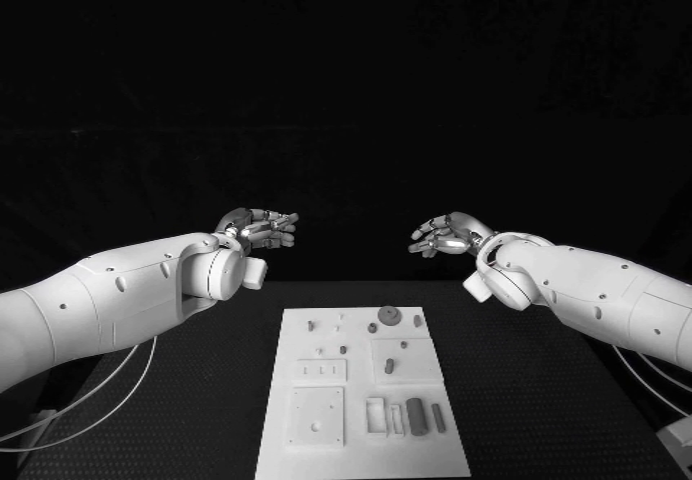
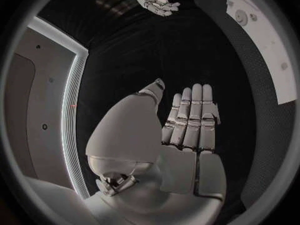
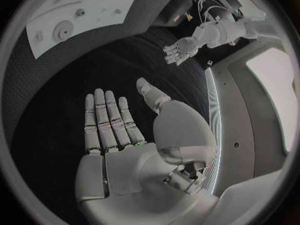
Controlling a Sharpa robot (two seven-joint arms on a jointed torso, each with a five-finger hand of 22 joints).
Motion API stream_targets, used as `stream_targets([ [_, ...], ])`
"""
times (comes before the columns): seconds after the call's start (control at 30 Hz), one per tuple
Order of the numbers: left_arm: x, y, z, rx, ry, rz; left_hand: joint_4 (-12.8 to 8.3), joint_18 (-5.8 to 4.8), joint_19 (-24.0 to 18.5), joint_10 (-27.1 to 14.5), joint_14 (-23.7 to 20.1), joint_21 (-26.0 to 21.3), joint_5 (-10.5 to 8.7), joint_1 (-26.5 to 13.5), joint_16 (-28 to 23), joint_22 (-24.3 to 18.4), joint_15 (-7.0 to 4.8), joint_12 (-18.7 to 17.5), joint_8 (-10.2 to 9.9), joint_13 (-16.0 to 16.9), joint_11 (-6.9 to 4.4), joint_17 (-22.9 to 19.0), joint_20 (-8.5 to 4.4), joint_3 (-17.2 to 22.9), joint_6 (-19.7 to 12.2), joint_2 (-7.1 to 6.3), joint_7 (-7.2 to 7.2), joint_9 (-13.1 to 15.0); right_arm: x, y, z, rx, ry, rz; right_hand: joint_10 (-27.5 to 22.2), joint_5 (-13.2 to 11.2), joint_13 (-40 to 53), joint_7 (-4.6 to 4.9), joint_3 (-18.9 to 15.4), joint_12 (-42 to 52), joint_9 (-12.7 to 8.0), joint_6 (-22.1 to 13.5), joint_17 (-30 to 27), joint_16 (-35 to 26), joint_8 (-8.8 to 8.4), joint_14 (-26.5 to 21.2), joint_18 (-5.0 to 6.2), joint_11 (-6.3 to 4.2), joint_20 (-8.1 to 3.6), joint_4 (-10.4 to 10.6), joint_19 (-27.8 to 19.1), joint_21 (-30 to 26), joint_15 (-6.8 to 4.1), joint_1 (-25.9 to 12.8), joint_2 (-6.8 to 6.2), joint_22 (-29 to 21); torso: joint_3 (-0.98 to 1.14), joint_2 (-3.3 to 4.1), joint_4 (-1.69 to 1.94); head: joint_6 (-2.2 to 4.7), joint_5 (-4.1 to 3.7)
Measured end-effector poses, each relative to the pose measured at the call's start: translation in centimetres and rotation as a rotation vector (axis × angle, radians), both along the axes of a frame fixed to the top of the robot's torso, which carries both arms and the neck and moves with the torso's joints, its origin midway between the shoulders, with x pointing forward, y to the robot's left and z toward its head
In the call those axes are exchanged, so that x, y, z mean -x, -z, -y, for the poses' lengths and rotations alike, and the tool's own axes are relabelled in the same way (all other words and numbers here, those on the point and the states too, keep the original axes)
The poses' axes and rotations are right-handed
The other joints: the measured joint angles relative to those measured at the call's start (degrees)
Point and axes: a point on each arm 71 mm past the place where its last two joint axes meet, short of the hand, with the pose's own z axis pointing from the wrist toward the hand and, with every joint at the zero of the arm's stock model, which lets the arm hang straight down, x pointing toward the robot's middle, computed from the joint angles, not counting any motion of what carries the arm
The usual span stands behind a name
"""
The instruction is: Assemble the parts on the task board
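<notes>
The white task board (image 1: 364,460) lies in the middle of the black table, with small grey parts on it: a round disc (image 1: 389,315), a small knob (image 1: 372,327) and dark cylinders (image 1: 417,415) near its front. My left hand (image 1: 260,229) hovers above the table beyond the board's far left corner, fingers apart and holding nothing. My right hand (image 1: 447,236) hovers beyond the far right corner, likewise holding nothing. The left wrist view shows my left hand (image 2: 190,117) flat with straight fingers, and the board (image 2: 265,40) at the rim. In the right wrist view my right hand (image 3: 109,120) is spread, with the board (image 3: 81,15) beyond it.
Black table surface (image 1: 577,400) surrounds the board on both sides. Cables (image 1: 87,410) hang near the table's left edge. My left hand (image 3: 178,50) appears across from the right one, and my right hand (image 2: 153,0) appears in the left wrist view.
</notes>
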Motion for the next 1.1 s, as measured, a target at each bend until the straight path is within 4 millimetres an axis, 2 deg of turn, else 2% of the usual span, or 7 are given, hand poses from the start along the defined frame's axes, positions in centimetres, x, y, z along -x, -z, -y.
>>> stream_targets([
  [0.2,0.6,0.0,0.6,-0.003,0.049,0.005,-1.52,-0.04,5.95,5.07,5.76,0.01,0.00,3.51,0.40,-1.31,-1.99,-0.27,-0.59,-0.25,-0.97,1.47,-1.87,0.72,4.90,0.65,-0.62,-2.17,-0.1,-0.1,0.1,0.153,-0.043,0.062,5.07,0.00,0.32,0.75,1.84,1.13,-0.17,5.03,1.66,3.10,1.03,8.91,2.81,-1.62,-0.61,-0.78,8.62,2.44,-3.67,1.79,-1.22,-0.24,0.03,0.59,0.24,0.29,-0.32],
  [0.37,1.6,-0.1,0.5,-0.001,0.087,0.006,-1.90,-0.10,7.27,6.03,6.90,0.22,0.00,3.82,0.66,-1.62,-2.61,-0.85,-1.11,-0.48,-1.21,2.10,-2.52,0.34,5.88,0.34,-0.64,-2.84,-0.2,0.1,-0.4,0.266,-0.085,0.109,7.78,0.00,0.32,0.25,2.36,1.13,-0.70,7.70,3.40,5.94,1.03,15.64,4.36,-2.84,-1.60,-0.94,15.50,4.86,-6.32,2.74,-1.56,-0.21,0.03,1.44,0.59,0.60,-0.49],
  [0.4,1.8,-0.1,0.5,0.001,0.094,0.006,-1.90,-0.12,7.29,6.20,6.96,0.22,0.00,3.71,0.51,-1.72,-2.56,-0.94,-1.24,-0.54,-1.21,2.16,-2.54,0.34,5.97,0.22,-0.72,-2.97,-0.2,0.1,-0.6,0.284,-0.094,0.116,8.34,0.00,0.32,0.18,2.45,1.13,-0.83,8.29,3.84,6.65,1.03,17.12,4.45,-3.07,-1.97,-1.03,17.03,5.44,-6.79,2.90,-1.72,-0.15,0.03,1.59,0.65,0.66,-0.55],
  [0.5,2.5,-0.2,0.7,0.009,0.121,0.006,-1.83,-0.48,7.58,6.20,7.11,-0.02,0.00,3.16,0.18,-1.90,-2.41,-1.27,-1.54,-0.67,-1.21,2.30,-2.83,-0.04,5.97,-0.31,-0.72,-3.28,-0.1,0.4,-1.1,0.341,-0.122,0.139,11.39,0.00,-0.07,-0.56,2.67,0.68,-1.81,11.04,7.09,11.37,1.03,25.37,4.83,-4.50,-4.77,-1.25,26.06,9.14,-9.31,4.08,-2.14,0.69,0.05,2.17,0.94,0.74,-0.86],
  [0.7,4.1,-0.4,0.7,0.018,0.170,0.008,-1.56,-0.55,7.78,6.62,7.11,-0.23,0.00,2.97,-0.41,-2.13,-2.41,-1.70,-1.73,-0.83,-1.20,2.45,-3.03,-0.31,6.18,-0.94,-0.51,-3.65,0.3,1.8,-2.5,0.441,-0.181,0.168,12.31,0.00,-0.62,-0.76,2.67,-0.40,-2.48,11.78,9.91,15.23,0.37,28.55,4.82,-4.99,-6.94,-1.25,29.79,11.53,-10.17,4.76,-2.23,1.86,0.07,3.53,1.64,1.01,-1.51],
  [0.83,5.0,-0.5,0.8,0.019,0.206,0.012,-1.39,-0.77,7.99,8.00,7.11,-0.91,0.00,3.28,-1.06,-2.43,-2.41,-1.89,-2.21,-0.84,-1.55,2.79,-3.24,-0.48,6.59,-1.25,-0.10,-4.06,0.6,2.6,-3.2,0.507,-0.216,0.185,12.72,-0.01,-0.95,-0.94,2.67,-0.92,-2.80,12.15,11.55,17.32,0.02,29.03,4.59,-4.99,-7.76,-1.25,31.02,12.47,-10.35,5.05,-2.52,2.78,0.16,4.40,2.03,1.16,-1.83],
  [1.1,5.6,-0.7,1.3,0.016,0.246,0.024,-0.91,-0.94,7.99,8.56,7.11,-1.34,0.00,2.90,-1.77,-2.67,-2.41,-2.23,-2.65,-0.88,-1.73,3.06,-3.24,-0.96,6.59,-1.63,-0.10,-4.47,1.1,3.9,-4.8,0.609,-0.269,0.213,13.13,-0.01,-1.31,-0.88,2.67,-1.71,-3.07,12.47,12.94,18.86,-0.51,29.12,4.35,-5.00,-8.16,-1.25,31.61,13.21,-10.43,5.28,-2.75,3.59,0.25,6.03,2.76,1.30,-2.15],
])
